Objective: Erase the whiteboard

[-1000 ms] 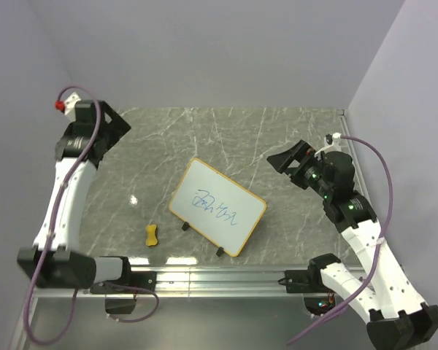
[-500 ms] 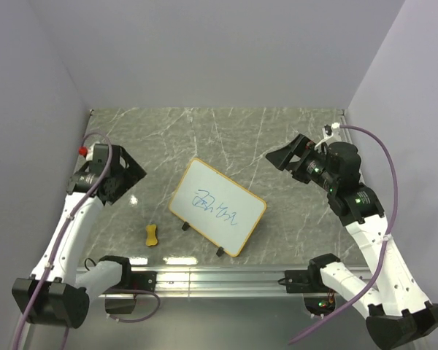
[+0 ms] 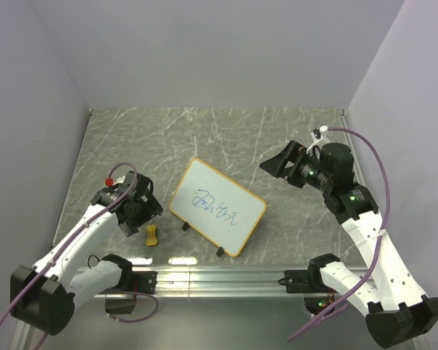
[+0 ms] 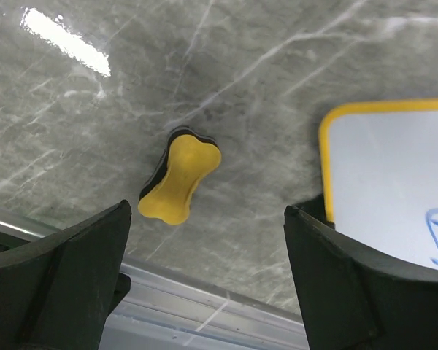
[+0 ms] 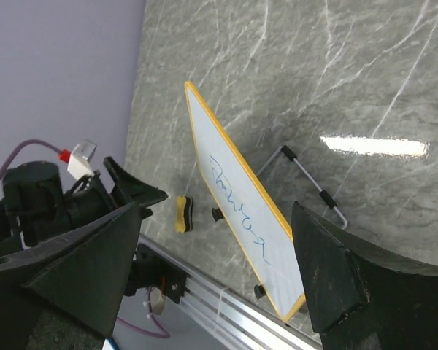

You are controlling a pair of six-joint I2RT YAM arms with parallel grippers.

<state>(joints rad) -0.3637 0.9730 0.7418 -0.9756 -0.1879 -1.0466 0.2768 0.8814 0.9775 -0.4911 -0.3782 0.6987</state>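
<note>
Grey marble surface [image 3: 226,135], whiteboard [image 3: 204,182] near middle, propped tilted on two black feet, wire stand [image 5: 314,186] behind it. Blue scribble [image 3: 214,207] on its face, not erased. Yellow bone-shaped eraser [image 3: 152,235] flat on surface, just left of board, apart from it. Left jaws hover directly over eraser, spread wide, holding nothing, not touching it. Right jaws up off surface on board's right side, well apart from it, gaping wide, empty, facing board.
</note>
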